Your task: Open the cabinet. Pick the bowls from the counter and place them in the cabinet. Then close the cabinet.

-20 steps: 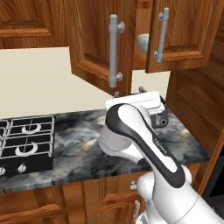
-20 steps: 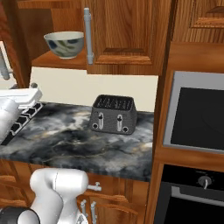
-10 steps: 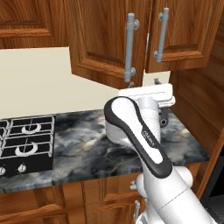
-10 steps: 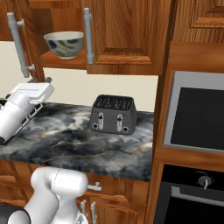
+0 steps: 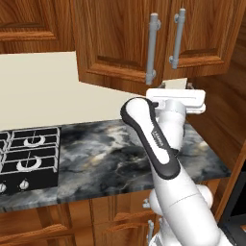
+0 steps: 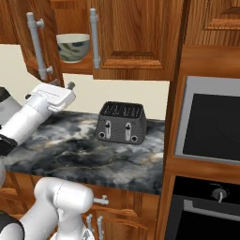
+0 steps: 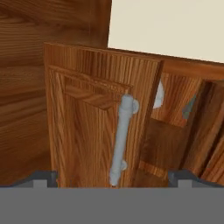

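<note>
Left base view: the white arm rises from the lower right and bends up so that the gripper (image 5: 176, 98) sits just below the bottom edge of the wall cabinet (image 5: 120, 43), near the lower end of the left door's silver bar handle (image 5: 152, 48). That left door stands partly swung out, while the right door (image 5: 211, 33) with its own bar handle (image 5: 178, 36) looks nearly shut. Beneath lies the dark marble counter (image 5: 105, 153), with the black gas hob (image 5: 26, 161) at its left end.

From the right base view, the gap between the two doors shows a cream bowl with a blue and green leaf pattern (image 6: 73, 47) resting on the cabinet shelf. A black toaster (image 6: 121, 123) stands on the counter (image 6: 84, 154) against the pale wall, well apart from the gripper (image 6: 51, 96), which hangs below the open door's handle (image 6: 36, 44). A built-in oven (image 6: 211, 126) fills the tall unit on the right.

Through the hand view, the partly open door and its handle (image 7: 120, 138) are close ahead, and a whitish rounded shape (image 7: 158, 94), probably the second bowl, peeks from behind the door's edge. The claw's two finger tips (image 7: 43, 177) sit far apart at the bottom corners: it is spread wide and has hold of nothing.
</note>
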Robot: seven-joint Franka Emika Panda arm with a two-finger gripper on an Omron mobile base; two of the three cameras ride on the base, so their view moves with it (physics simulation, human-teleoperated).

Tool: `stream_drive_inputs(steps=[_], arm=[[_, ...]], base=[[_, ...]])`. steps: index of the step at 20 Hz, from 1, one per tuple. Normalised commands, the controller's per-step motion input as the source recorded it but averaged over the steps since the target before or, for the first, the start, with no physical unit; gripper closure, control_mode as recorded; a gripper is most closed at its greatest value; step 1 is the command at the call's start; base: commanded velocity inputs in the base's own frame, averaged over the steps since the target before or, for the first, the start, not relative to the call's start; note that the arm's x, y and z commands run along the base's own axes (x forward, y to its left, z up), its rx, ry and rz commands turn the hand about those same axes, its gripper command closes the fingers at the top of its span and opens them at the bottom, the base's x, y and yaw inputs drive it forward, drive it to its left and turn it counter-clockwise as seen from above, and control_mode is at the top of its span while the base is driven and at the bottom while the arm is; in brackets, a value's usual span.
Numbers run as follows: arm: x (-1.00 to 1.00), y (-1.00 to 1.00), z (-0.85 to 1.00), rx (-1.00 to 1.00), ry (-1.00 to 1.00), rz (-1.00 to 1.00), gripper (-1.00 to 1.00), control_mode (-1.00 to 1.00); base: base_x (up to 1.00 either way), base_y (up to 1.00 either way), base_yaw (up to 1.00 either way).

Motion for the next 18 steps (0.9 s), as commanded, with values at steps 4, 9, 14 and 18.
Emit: stream_drive_inputs(steps=[4,9,14,18], arm=[[0.26,-0.52,0.15,0.17,0.00,-0.12,-1.00,-1.00],[0.46,-0.29,0.10,0.10,0.03,-0.03,-1.00,-1.00],[0.21,0.53,0.01,-0.01,0.12,0.00,-1.00,-1.00],[0.88,0.67,0.00,-0.06,0.11,-0.02,-1.00,-1.00]], base=[[0.00,0.00,0.00],[0.00,0.00,0.00],[0.00,0.00,0.00],[0.00,0.00,0.00]])
